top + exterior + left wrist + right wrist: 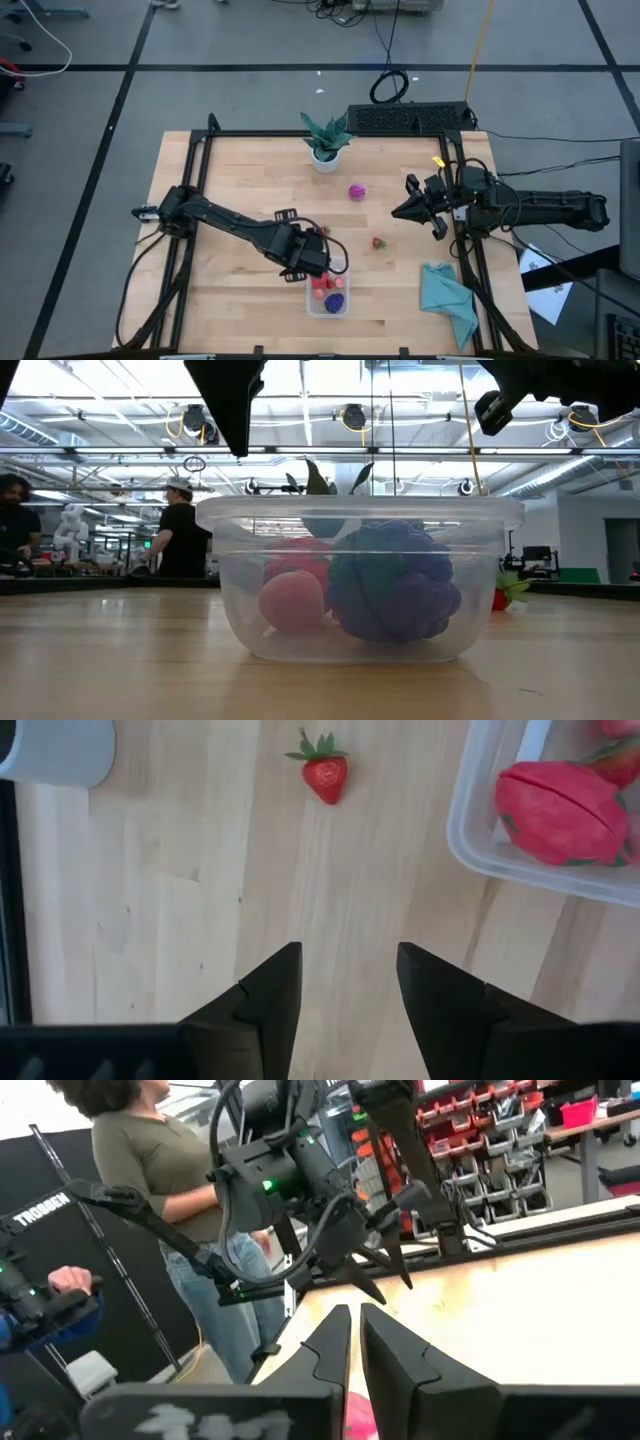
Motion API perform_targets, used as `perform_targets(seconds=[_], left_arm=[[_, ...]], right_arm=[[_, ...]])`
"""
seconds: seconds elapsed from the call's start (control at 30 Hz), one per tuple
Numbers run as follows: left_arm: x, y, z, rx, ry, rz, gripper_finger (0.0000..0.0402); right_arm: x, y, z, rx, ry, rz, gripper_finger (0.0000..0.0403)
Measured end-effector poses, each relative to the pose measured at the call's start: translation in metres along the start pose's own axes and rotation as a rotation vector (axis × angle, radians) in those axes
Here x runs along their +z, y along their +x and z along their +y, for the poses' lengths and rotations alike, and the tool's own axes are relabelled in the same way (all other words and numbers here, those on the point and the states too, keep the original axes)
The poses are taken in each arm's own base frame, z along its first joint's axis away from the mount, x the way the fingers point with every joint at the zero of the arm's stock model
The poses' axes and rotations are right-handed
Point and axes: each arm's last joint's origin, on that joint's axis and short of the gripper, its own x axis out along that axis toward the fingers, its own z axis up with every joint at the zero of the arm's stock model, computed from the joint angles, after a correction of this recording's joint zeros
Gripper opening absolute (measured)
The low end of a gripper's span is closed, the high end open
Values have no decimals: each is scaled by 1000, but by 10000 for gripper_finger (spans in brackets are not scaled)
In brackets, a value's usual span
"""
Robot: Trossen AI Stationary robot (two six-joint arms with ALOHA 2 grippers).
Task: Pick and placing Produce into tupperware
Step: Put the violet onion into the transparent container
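Tupperware (328, 298) holds produce (334, 301); left gripper (322, 262) hovers beside.

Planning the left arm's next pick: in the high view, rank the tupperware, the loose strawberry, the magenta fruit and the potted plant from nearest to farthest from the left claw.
1. Tupperware, right beside the left claw.
2. Strawberry, toward the right arm.
3. Magenta fruit, mid-table, farther back.
4. Potted plant, at the far edge.

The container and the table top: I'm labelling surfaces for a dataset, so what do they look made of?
The small clear rectangular container looks like thin glossy plastic: the fruit inside shows through its walls, and its rim catches highlights. The pale table top looks like matt wood, probably jointed planks or butcher block, with visible grain and board seams.
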Motion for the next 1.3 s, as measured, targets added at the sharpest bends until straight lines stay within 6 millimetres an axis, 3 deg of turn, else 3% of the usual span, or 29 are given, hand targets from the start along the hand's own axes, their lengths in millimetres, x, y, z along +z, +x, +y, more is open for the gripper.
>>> perform_targets(seconds=[0.13,0.4,0.57,0.8,1.07,1.3], left_arm=[[-1,0,1,15,24,8,170],[-17,-13,23,81,-32,-2,170],[-44,-15,42,36,-124,-83,170],[-82,-3,63,-7,-225,-157,170],[-111,25,79,-20,-310,-130,170],[-114,39,78,-56,-320,-139,170]], right_arm=[[0,0,0,-1,-28,1,18],[0,0,0,-4,-62,2,18],[7,-1,-1,-53,-71,52,18],[35,6,-3,-189,-131,116,18],[41,34,-37,-410,-60,403,18],[40,60,-72,-513,-11,615,18]])
